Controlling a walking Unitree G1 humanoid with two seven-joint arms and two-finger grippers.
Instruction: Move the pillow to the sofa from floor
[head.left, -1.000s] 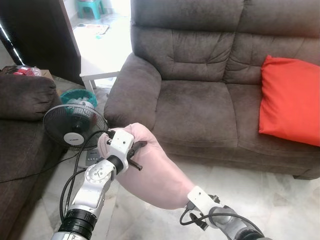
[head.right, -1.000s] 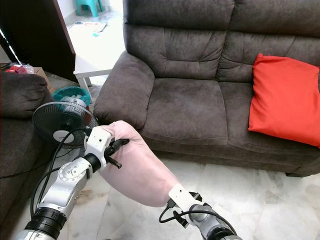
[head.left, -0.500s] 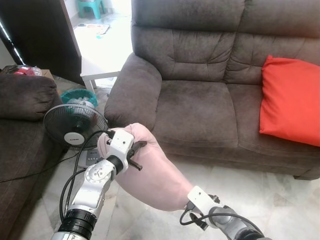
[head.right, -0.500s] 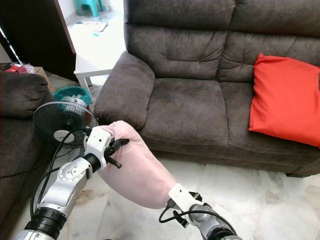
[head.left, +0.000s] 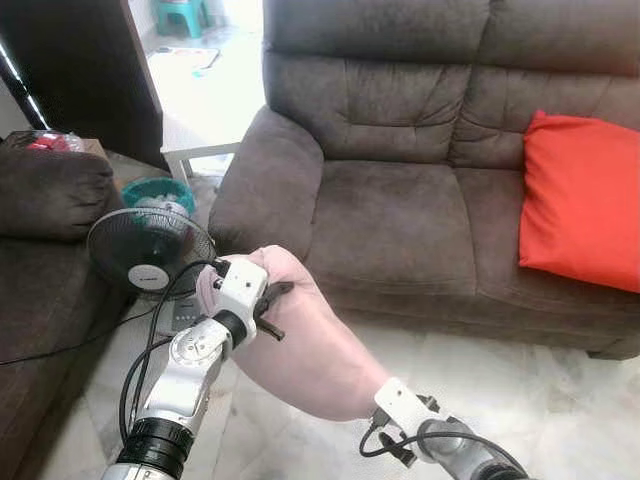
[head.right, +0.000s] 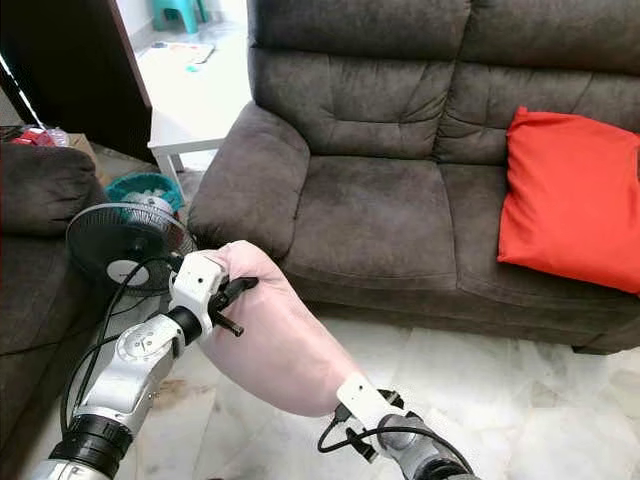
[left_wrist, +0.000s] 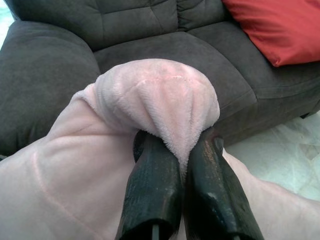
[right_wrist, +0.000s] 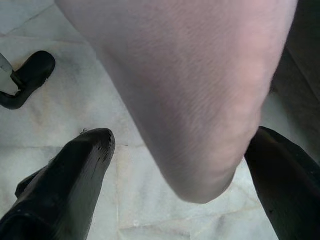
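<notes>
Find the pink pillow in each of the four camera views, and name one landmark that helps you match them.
Left eye view: pink pillow lower centre, held above the floor.
Right eye view: lower centre-left.
Left wrist view: a bunched corner pinched between the left gripper jaws.
Right wrist view: its rounded end between the open right gripper jaws.
Shared landmark: the brown sofa.

My left arm (head.left: 190, 370) is silver metal with a round elbow joint, a black ribbed cuff near 7 o'clock and a white wrist block. Black cables loop off both arms. Right arm (head.left: 455, 450) is the same silver with a white block. Fingers (left_wrist: 152, 192) are chunky, glossy black.
</notes>
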